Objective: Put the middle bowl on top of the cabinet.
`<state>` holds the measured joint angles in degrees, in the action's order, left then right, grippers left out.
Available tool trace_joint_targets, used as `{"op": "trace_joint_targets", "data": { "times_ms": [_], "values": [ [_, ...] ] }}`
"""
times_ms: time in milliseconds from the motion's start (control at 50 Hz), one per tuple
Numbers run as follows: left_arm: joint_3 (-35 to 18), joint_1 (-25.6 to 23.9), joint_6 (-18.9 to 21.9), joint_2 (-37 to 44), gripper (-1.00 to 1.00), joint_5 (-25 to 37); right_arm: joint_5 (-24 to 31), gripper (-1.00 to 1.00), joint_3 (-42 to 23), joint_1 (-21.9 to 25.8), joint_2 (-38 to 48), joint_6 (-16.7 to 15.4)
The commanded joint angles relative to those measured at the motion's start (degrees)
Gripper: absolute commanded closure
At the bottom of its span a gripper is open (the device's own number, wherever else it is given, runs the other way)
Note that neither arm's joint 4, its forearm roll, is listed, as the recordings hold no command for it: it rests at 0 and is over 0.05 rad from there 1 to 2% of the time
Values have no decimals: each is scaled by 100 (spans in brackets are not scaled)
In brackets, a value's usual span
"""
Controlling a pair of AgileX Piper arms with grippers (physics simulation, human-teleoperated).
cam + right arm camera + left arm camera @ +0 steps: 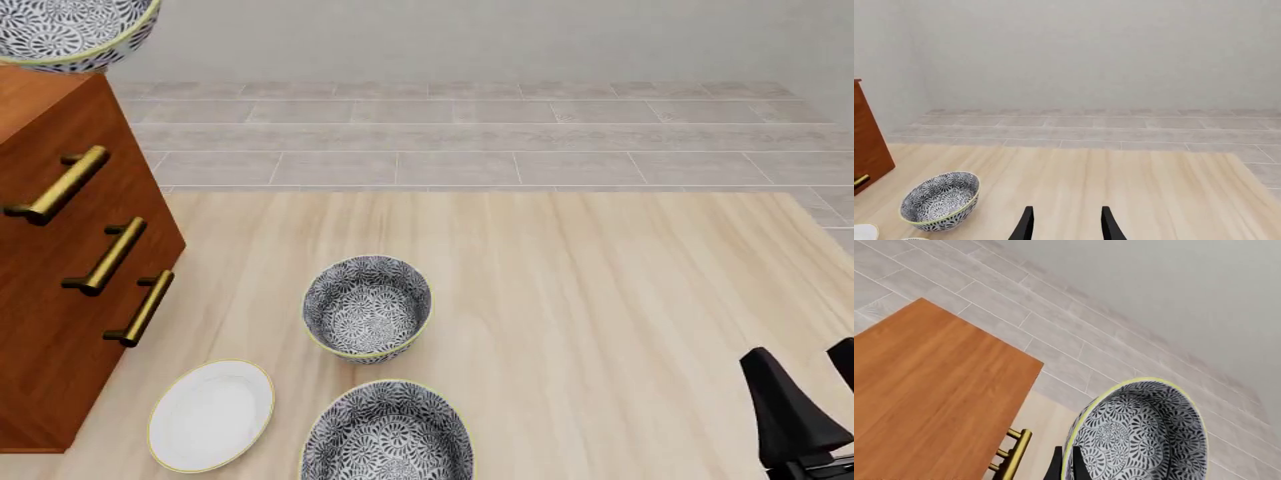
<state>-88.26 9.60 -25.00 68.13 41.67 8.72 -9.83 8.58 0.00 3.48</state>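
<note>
Resting low at the near right edge of the front view, the right gripper shows only as dark fingers above the worktop. Right wrist view: its two fingers stand apart with bare worktop between them, nothing held.

Nearest on the worktop, left of centre: a patterned bowl with pale yellow rim, cut off by the frame's lower edge. Just left of it, a plain white plate, lying flat, close to the cabinet's foot. Just behind the near bowl, a narrower, deeper bowl of the same pattern, upright; the same bowl shows in the right wrist view.

Cabinet stands at the left edge, reddish-brown, three brass bar handles facing the worktop's middle.

Farthest and highest: the middle bowl, in the top left corner of the front view, above the cabinet's top; whether it touches the wood cannot be told. Left wrist view: the bowl tilted, opening toward the camera, the left gripper with dark fingers clamped on its rim, one either side. Cabinet top lies beside and below it.
</note>
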Motion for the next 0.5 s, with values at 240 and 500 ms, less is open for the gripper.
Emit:
{"op": "trace_joint_targets", "data": {
  "times_ms": [240, 500],
  "values": [
    [-30, 379, -199, 89, 100, -76, -28, -100, 32, 24, 0, -3],
    [2, 625, -367, 188, 100, -160, -27, -100, 55, 66, 0, 0]
  ]
}}
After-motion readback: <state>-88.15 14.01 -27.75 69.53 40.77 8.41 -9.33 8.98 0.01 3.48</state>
